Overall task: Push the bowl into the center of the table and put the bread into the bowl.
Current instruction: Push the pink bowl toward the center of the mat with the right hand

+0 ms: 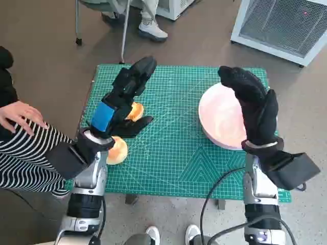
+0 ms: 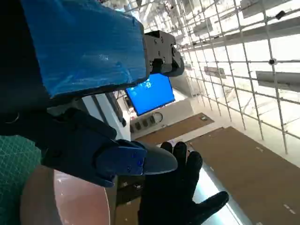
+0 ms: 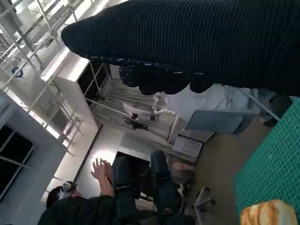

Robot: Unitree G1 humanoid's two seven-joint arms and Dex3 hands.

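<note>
Waiting on both steps: bowl (image 1: 222,118) off-centre under spread right hand (image 1: 254,107); bread (image 1: 136,111) beneath empty, spread left hand (image 1: 121,102).

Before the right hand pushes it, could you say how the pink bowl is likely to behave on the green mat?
The bowl looks wide and shallow, so it would probably slide rather than tip. The green mat may grip its base somewhat. The right hand hovers above its outer rim, so a push there would likely move it inward.

A green cutting mat (image 1: 173,153) covers the table, a person's striped trousers (image 1: 23,153) beside its edge.
</note>
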